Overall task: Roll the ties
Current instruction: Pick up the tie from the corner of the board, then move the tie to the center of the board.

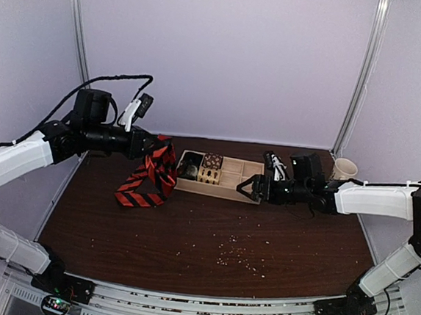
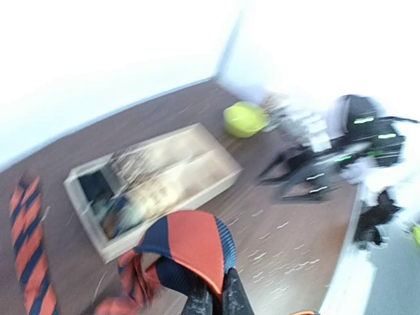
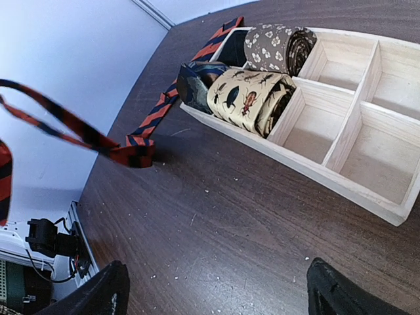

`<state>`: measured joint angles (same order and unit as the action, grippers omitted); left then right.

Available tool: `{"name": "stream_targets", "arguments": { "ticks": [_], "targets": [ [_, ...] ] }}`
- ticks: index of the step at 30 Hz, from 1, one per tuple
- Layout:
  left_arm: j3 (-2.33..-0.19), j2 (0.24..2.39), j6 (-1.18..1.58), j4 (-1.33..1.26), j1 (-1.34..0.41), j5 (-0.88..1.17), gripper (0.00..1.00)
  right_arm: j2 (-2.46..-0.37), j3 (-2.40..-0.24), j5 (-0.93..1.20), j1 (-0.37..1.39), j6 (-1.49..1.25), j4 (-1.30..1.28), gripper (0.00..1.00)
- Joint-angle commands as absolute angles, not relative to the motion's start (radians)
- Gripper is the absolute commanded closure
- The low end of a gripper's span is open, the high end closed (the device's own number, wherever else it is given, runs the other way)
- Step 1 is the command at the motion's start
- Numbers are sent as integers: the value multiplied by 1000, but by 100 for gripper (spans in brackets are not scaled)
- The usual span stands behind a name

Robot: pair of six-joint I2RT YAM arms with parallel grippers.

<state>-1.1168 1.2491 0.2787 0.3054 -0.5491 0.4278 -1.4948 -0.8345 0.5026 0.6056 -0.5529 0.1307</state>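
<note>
Left end effector (image 1: 158, 147) is clamped shut on the tie (image 1: 139, 194), pinching a fold of it at middle left of the top view, up off the tabletop (image 1: 189, 237). The rest of the striped fabric droops in a loop, and its end lies on the tabletop just left of the tray (image 1: 226, 193). My guess is it's lifted like that so the fabric hangs out straight and can be laid flat for rolling, since nothing on this one is rolled yet. Right end effector (image 1: 246, 189) is wide open with nothing in it, hovering low just beside the tray's right end, probably waiting to catch the loose part.

The tray's left compartments hold four finished rolls: a brown floral one (image 3: 275, 42), a tan one with bugs (image 3: 252, 98) and two dark ones (image 3: 195, 79). The compartments to the right show bare wood. There's also a cup (image 1: 344, 169) at far right, well apart from all of it
</note>
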Motion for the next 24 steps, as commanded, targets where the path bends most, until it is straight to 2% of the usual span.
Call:
{"name": "stream_targets", "arguments": {
  "ticks": [1,3,5,10,13,17,24],
  "targets": [
    [-1332,1309,243,217,-704,537,100,-1477,-800,559,581,-587,256,6],
    [-1452,1337,226,239,-751,586,100,-1479,-788,565,577,-600,286,7],
    [-1485,1322,252,159,-759,703,100,-1480,-784,566,576,-603,292,7],
    [-1374,1129,262,77,-758,711,100,-1496,-843,554,581,-563,219,9],
    [-1335,1034,260,116,-752,668,100,-1568,-949,555,603,-549,180,11],
    [-1236,888,324,-13,-741,664,100,-1697,-1107,555,664,-546,144,14],
    [-1253,834,342,21,-733,717,100,-1904,-1376,547,762,-531,51,17]
  ]
}}
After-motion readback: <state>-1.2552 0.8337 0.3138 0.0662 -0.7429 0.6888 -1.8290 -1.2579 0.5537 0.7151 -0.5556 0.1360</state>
